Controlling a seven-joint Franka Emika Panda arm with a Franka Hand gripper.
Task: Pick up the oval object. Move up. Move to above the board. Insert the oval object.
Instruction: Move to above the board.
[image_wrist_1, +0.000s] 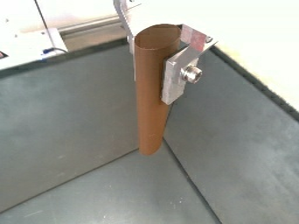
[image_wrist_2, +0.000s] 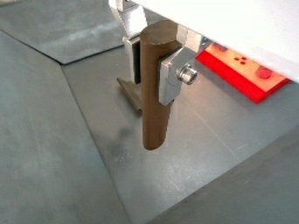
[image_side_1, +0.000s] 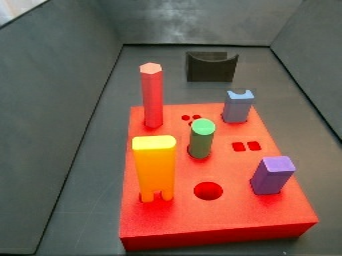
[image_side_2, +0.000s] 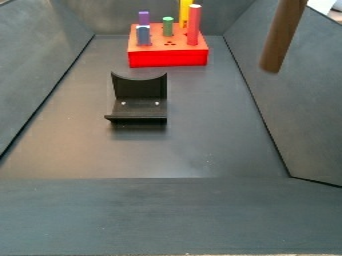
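You see the gripper (image_wrist_2: 156, 63) raised above the dark floor, its silver fingers (image_wrist_1: 184, 73) pinching the top of the oval object (image_wrist_1: 152, 92), which hangs upright in the air and touches nothing below. In a side view the brown peg (image_side_2: 279, 36) shows at the right edge, clear of the floor. Nearer the middle of the floor stands the fixture (image_side_2: 138, 98). Farther away lies the board (image_side_2: 170, 53), well apart from the peg. On it you find a salmon hexagonal post (image_side_1: 151, 95), a green cylinder (image_side_1: 202, 138) and a yellow block (image_side_1: 154, 168).
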